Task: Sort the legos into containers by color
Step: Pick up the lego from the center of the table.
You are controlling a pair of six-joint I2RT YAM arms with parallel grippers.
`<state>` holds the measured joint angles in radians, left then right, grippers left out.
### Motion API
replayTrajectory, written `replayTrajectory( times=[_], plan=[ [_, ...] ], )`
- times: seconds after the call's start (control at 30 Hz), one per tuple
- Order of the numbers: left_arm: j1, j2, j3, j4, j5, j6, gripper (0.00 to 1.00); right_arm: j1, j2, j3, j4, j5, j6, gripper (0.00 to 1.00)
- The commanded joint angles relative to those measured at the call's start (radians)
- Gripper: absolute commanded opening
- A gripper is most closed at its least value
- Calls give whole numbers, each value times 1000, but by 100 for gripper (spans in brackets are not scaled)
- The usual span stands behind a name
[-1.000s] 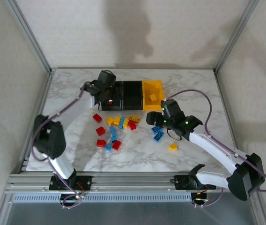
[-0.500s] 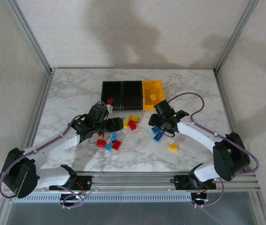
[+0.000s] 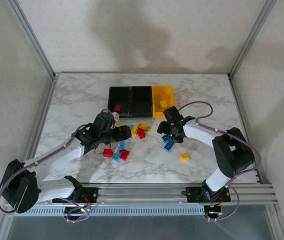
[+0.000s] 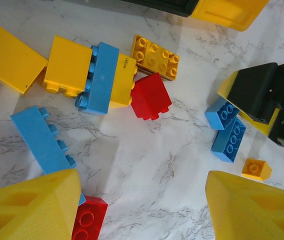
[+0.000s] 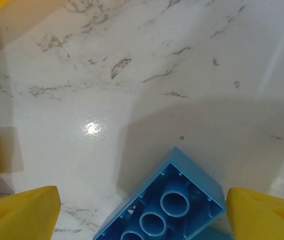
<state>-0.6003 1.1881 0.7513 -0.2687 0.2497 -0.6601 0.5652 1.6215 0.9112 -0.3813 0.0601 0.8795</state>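
Note:
The legos lie in a loose cluster mid-table: yellow, blue and red bricks (image 3: 132, 131), two blue ones (image 3: 168, 142) and a small yellow one (image 3: 184, 156). The containers stand at the back: two black bins (image 3: 142, 94) and a yellow bin (image 3: 168, 92). One red brick (image 3: 117, 107) lies in the left black bin, one yellow brick (image 3: 163, 103) in the yellow bin. My left gripper (image 4: 142, 210) hangs open over bare marble, a red brick (image 4: 89, 220) by its left finger. My right gripper (image 5: 142, 215) is open astride an upturned blue brick (image 5: 167, 205).
Both arms reach in from the near edge and meet around the cluster, their grippers roughly a hand's width apart. The right gripper's black body (image 4: 262, 97) shows in the left wrist view. Metal frame posts rise at the table's back corners.
My left arm swung from the left black bin down to the brick cluster, leaving the red brick in that bin. My right gripper came down over the blue bricks.

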Motion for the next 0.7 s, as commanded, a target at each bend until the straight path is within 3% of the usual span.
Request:
replayTrajectory(
  times=[0.0, 0.3, 0.67],
  plan=[
    [-12, 2, 10, 18, -10, -21, 67, -7, 27, 33, 28, -27, 6, 84],
    [-26, 37, 14, 37, -3, -30, 66, -2, 100, 104, -2, -2, -41, 71],
    [-39, 87, 19, 64, 1, -39, 66, 35, 129, 123, -69, 61, -80, 46]
  ],
)
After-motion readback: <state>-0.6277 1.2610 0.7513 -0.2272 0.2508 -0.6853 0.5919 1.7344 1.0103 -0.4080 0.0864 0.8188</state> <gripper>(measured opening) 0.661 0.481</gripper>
